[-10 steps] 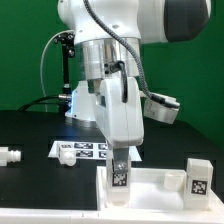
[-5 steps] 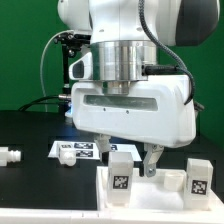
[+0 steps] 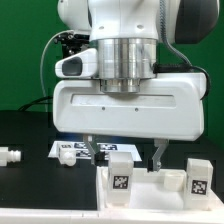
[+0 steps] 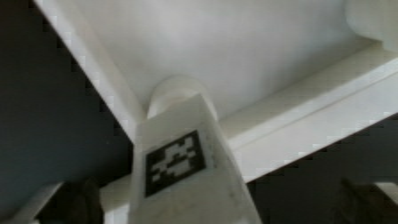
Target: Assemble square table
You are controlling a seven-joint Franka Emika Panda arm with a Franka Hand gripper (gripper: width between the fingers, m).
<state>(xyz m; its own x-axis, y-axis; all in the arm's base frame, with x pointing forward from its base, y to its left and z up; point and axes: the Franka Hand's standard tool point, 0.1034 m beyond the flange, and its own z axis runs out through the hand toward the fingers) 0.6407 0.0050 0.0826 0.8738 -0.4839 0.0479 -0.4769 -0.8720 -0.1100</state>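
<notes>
We see the claw (image 3: 126,158) spread wide, its two dark fingers (image 3: 93,150) hanging on either side of a short white leg (image 3: 120,172) and holding nothing; there is a clear gap between each finger and the leg. The leg stands upright at a corner of the square tabletop (image 3: 158,184), its black-and-white tag facing the exterior camera. In the wrist view we look down along the same leg (image 4: 180,150) with its tag, the white tabletop (image 4: 231,50) beneath it and a blurred dark finger (image 4: 68,203) showing at the frame's edge. A second leg (image 3: 197,176), also tagged, stands upright at the corner toward the exterior view's right. Behind the tabletop the marker board (image 3: 78,151) lies flat on the black table (image 3: 25,135). Well apart, toward the exterior view's left, we see a small white peg (image 3: 10,156).
</notes>
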